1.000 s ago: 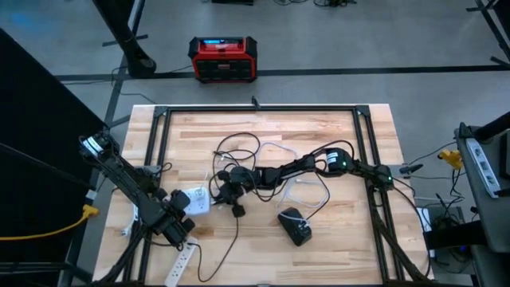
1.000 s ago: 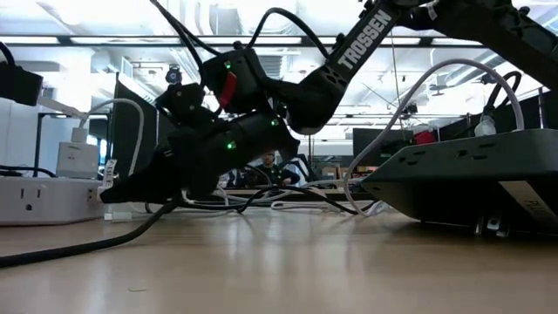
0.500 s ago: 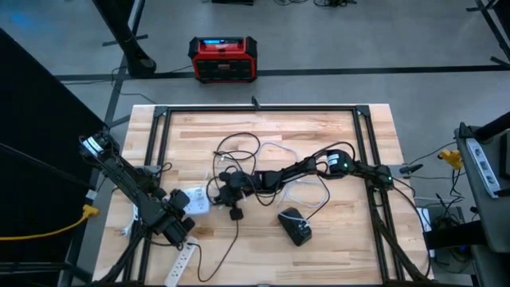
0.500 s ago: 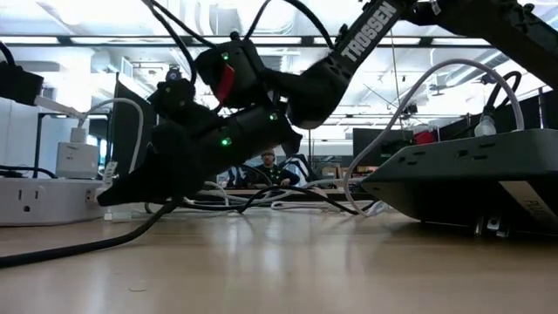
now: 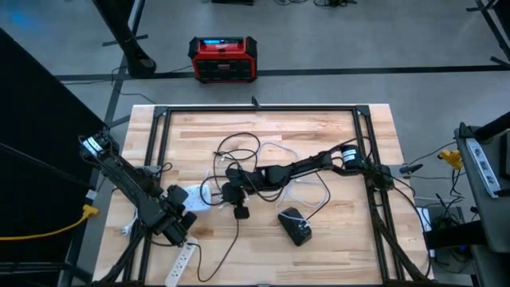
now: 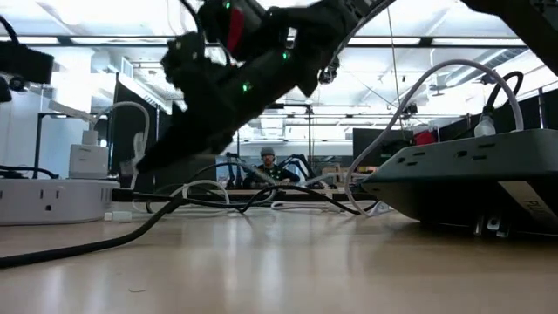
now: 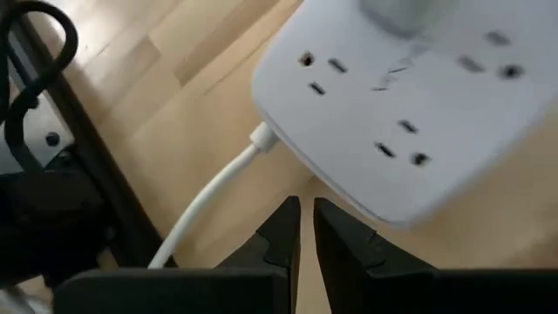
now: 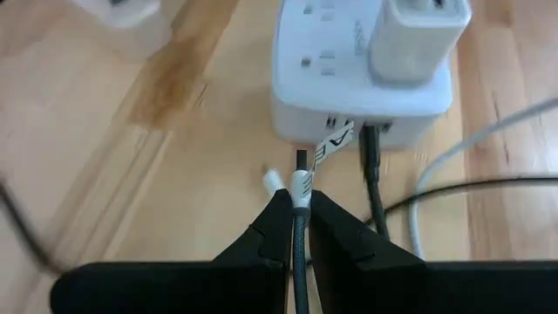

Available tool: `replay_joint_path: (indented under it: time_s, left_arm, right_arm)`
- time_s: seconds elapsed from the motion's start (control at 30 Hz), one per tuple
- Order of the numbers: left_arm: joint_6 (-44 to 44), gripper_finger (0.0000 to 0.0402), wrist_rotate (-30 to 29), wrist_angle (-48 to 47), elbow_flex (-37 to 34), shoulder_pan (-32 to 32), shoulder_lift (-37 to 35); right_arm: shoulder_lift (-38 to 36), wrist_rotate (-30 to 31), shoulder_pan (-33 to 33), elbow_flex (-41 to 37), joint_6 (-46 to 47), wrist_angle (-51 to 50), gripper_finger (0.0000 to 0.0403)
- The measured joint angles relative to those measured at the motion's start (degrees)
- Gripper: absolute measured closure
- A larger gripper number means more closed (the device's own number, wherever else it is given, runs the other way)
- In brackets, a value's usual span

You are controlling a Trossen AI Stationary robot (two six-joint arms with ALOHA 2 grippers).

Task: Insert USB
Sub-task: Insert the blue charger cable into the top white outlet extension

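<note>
A white power hub (image 8: 357,78) lies flat on the wooden table (image 5: 319,127), with a white charger (image 8: 418,35) plugged into its top. My right gripper (image 8: 300,205) is shut on a black USB cable (image 8: 301,253) whose plug end (image 8: 301,160) points at the hub's side; whether it is in a port I cannot tell. A second black cable (image 8: 370,166) runs into that same side. My left gripper (image 7: 306,231) is shut with nothing in it, just off the hub's (image 7: 418,96) edge beside its white cord (image 7: 218,201). In the high view both grippers (image 5: 182,207) (image 5: 219,190) flank the hub (image 5: 195,199). My right gripper pinches the black USB cable between its two fingers just behind a white band (image 8: 302,185), a short way back from the plug end. The fingers lie along the cable and slant down toward the table's left. The plug end sticks out ahead toward the hub's side.
Loose black and white cables (image 5: 239,151) loop over the middle of the table. A black adapter (image 5: 296,227) lies near the front. A second white power strip (image 5: 183,259) lies at the front left. A red and black box (image 5: 223,58) stands on the floor beyond the table.
My right gripper has risen off the table and tipped steeper, staying shut on the black cable, which lifts with it near the hub.
</note>
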Motion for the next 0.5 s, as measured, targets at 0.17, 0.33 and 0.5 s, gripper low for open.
replay_joint_path:
  time_s: [0.17, 0.33, 0.5]
  left_arm:
    - [3.76, 0.0377, -9.29, -1.33, 6.70, -2.86, 1.70]
    - [11.73, 0.0377, -26.77, -0.20, 15.78, -5.21, 7.28]
    - [31.56, 0.0377, -34.84, 2.91, 24.81, -3.56, 15.55]
  right_arm:
    - [-3.05, -6.88, -0.62, -1.22, 0.81, -4.05, 0.0388]
    - [-5.08, -22.48, -4.05, -4.78, 5.19, -2.33, 0.0388]
    - [-7.66, -29.74, -4.36, -6.27, 6.04, -1.28, 0.0388]
